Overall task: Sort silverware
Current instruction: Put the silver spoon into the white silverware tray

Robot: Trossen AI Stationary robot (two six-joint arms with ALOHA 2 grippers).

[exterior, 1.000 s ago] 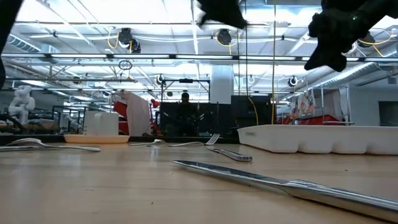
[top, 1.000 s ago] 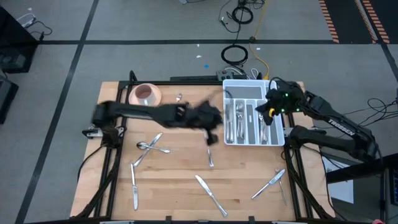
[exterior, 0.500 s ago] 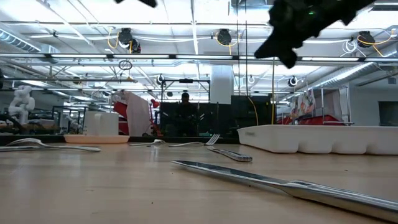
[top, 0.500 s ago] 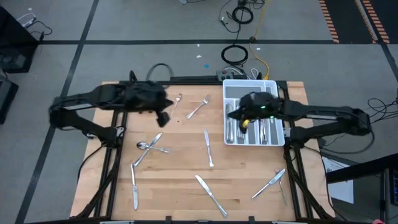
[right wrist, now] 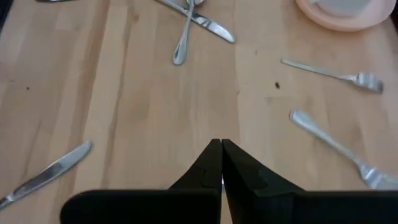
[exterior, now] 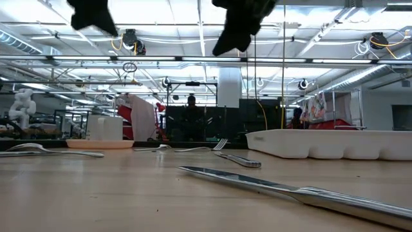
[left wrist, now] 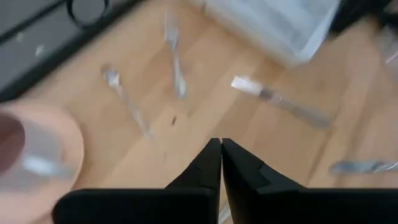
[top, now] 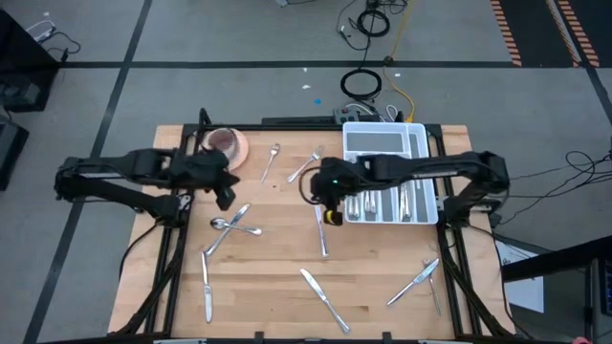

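Silverware lies scattered on the bench (top: 277, 287): a knife (top: 323, 298) at the near edge, another knife (top: 207, 288) near left, a knife-and-fork pair (top: 418, 281) near right. Mid-bench, a crossed spoon cluster (top: 232, 223). Right pincer (top: 331, 204) hovers mid-bench, tips together, empty, just beside the white tray (top: 356, 134) holding sorted pieces. Left pincer (top: 223, 190) closed, empty, near the pink bowl (top: 235, 145). Two forks (top: 271, 161) lie far centre.

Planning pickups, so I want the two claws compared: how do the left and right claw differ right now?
The left claw hangs near the pink bowl; the right claw reaches out beside the white tray, above a knife. Both are shut and empty.
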